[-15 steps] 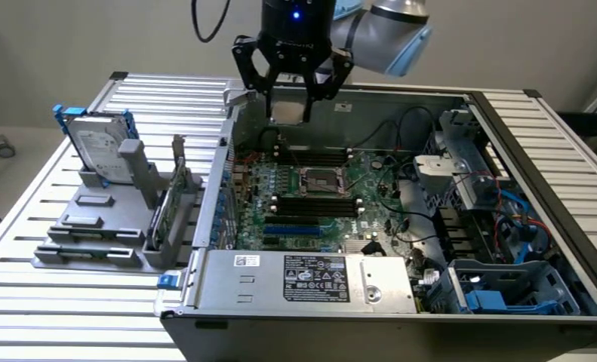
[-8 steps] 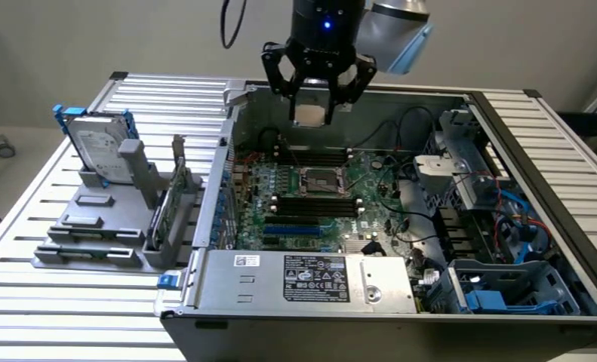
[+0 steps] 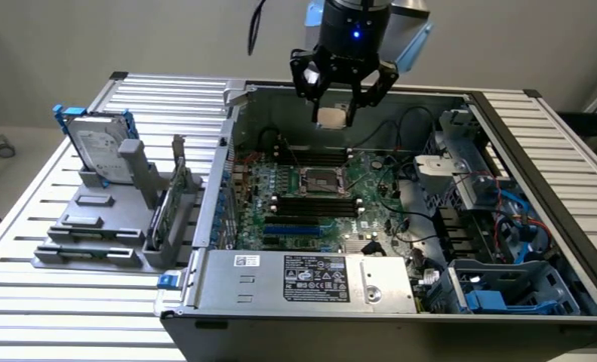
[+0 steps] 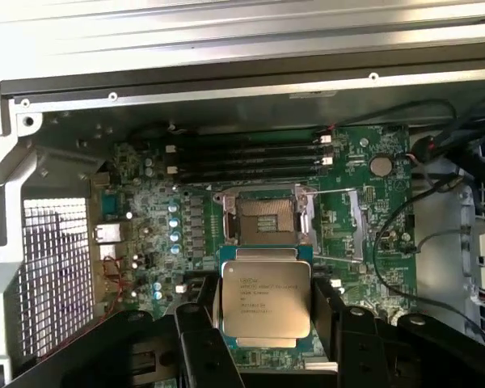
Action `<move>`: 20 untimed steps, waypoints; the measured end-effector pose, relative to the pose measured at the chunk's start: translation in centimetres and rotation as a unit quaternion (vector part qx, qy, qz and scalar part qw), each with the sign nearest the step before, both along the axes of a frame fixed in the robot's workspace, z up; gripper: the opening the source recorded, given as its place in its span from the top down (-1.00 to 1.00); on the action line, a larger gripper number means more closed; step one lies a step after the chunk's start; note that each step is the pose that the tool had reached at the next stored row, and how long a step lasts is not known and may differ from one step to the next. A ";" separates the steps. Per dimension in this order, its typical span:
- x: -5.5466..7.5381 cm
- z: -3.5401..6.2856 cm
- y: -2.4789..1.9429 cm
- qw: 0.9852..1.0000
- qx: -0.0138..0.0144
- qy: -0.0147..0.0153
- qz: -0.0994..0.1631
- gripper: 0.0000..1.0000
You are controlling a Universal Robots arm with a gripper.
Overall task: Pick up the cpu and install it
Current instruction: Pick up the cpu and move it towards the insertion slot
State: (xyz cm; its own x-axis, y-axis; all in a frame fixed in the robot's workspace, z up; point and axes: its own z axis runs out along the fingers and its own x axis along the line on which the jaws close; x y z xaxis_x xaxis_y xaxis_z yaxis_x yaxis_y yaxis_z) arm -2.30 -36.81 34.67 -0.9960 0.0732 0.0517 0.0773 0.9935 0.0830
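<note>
My gripper (image 3: 336,115) hangs above the open computer case, over its motherboard, shut on the cpu (image 3: 333,115). In the wrist view the cpu (image 4: 265,296) is a flat silvery square with printed text, held level between the two black fingers (image 4: 196,323). The open cpu socket (image 4: 264,219) lies on the green motherboard beyond the chip, with its metal frame lifted. In the exterior view the socket (image 3: 318,180) sits well below the gripper, mid-board.
Black memory slots (image 3: 316,205) flank the socket. A grey power supply (image 3: 309,279) fills the case's near side. Cables and drive bays (image 3: 490,219) crowd the exterior view's right. A hard drive in a blue bracket (image 3: 99,147) stands on a grey fixture at the exterior view's left.
</note>
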 end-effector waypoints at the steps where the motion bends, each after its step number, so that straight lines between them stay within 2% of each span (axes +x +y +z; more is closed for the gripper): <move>1: 0.1 -0.18 0.29 1.000 0.000 0.000 0.000 -0.10; 5: 0.3 -0.92 1.47 1.000 0.000 0.000 0.000 -0.10; 7: 0.3 -1.23 1.94 1.000 -0.003 -0.001 0.001 -0.10; 9: 0.3 -1.46 2.26 1.000 -0.007 -0.002 0.003 -0.10; 13: 0.3 -1.77 2.59 1.000 -0.021 -0.003 0.014 -0.10; 14: 0.3 -1.89 2.70 1.000 -0.022 -0.003 0.017 -0.10; 17: 0.3 -2.43 3.07 1.000 -0.023 -0.006 0.020 -0.10; 20: 0.3 -2.88 3.17 0.999 -0.023 -0.007 0.021 -0.10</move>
